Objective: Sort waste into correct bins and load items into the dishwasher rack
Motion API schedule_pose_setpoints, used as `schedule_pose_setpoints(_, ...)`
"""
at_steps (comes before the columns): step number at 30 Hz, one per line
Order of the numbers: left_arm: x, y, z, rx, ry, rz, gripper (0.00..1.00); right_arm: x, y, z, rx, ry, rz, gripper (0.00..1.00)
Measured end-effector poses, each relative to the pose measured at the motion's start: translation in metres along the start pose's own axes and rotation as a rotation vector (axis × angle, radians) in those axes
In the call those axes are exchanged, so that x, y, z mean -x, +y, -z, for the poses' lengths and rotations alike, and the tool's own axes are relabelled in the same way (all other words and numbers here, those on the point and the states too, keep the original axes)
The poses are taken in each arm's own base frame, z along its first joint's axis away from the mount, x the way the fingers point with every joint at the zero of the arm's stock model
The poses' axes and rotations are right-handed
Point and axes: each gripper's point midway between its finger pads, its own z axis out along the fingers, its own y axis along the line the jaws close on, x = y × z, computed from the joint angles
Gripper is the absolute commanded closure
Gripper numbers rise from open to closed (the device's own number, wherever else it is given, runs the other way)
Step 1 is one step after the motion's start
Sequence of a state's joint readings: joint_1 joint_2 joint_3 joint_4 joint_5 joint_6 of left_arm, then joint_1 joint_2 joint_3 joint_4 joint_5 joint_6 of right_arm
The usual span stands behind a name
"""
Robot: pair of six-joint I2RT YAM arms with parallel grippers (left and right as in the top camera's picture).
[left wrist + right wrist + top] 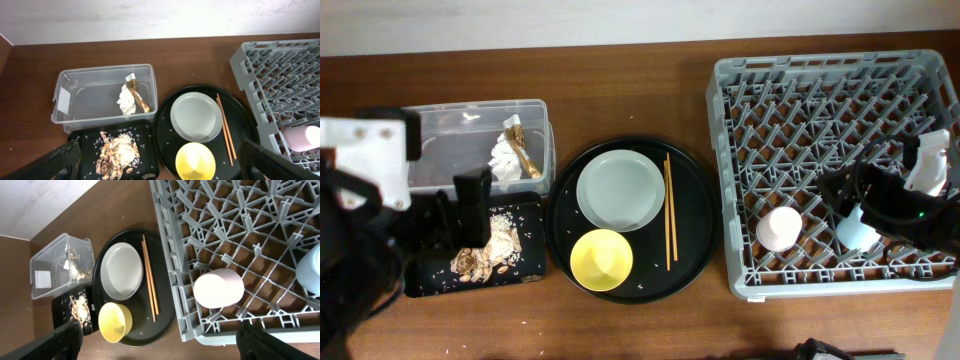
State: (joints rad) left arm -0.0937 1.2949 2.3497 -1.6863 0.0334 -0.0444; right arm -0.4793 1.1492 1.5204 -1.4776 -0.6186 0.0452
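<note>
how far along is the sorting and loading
Done: tissue and wrapper in the clear tub, food scraps in the black tray, pink cup and blue cup in the rack. In hand: nothing; left gripper and right gripper are open. Remaining: plate, yellow bowl, chopsticks on the round tray.

A dark brown wooden table filled most of the view, with a faint sheen on its surface. Along its far edge ran a plain off-white wall. The light was soft and even.
</note>
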Motion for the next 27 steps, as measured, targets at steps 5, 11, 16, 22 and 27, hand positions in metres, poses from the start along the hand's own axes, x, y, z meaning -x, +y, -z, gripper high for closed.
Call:
schedule_pose_setpoints(5, -0.011, 0.0, 0.046, 0.001, -0.113, -0.005, 0.01, 0.0, 0.0, 0.0, 0.0, 0.001, 0.0, 0.01)
schedule_pose_setpoints(11, -0.013, 0.007, 0.087, 0.045, -0.289, -0.026, 0.01, 0.0, 0.0, 0.0, 0.0, 0.0, 0.001, 0.01)
schedule_pose_setpoints(16, 0.016, 0.009, 0.013, 0.05, -0.388, -0.05, 0.01, 0.0, 0.0, 0.0, 0.0, 0.001, 0.0, 0.01)
schedule_pose_setpoints(22, -0.05, 0.007, -0.083, 0.002, -0.418, -0.064, 0.01, 0.0, 0.0, 0.0, 0.0, 0.002, -0.001, 0.01)
schedule_pose_setpoints(27, -0.094, 0.005, -0.105, -0.034, -0.589, -0.077, 0.01, 0.0, 0.0, 0.0, 0.0, 0.002, 0.0, 0.01)
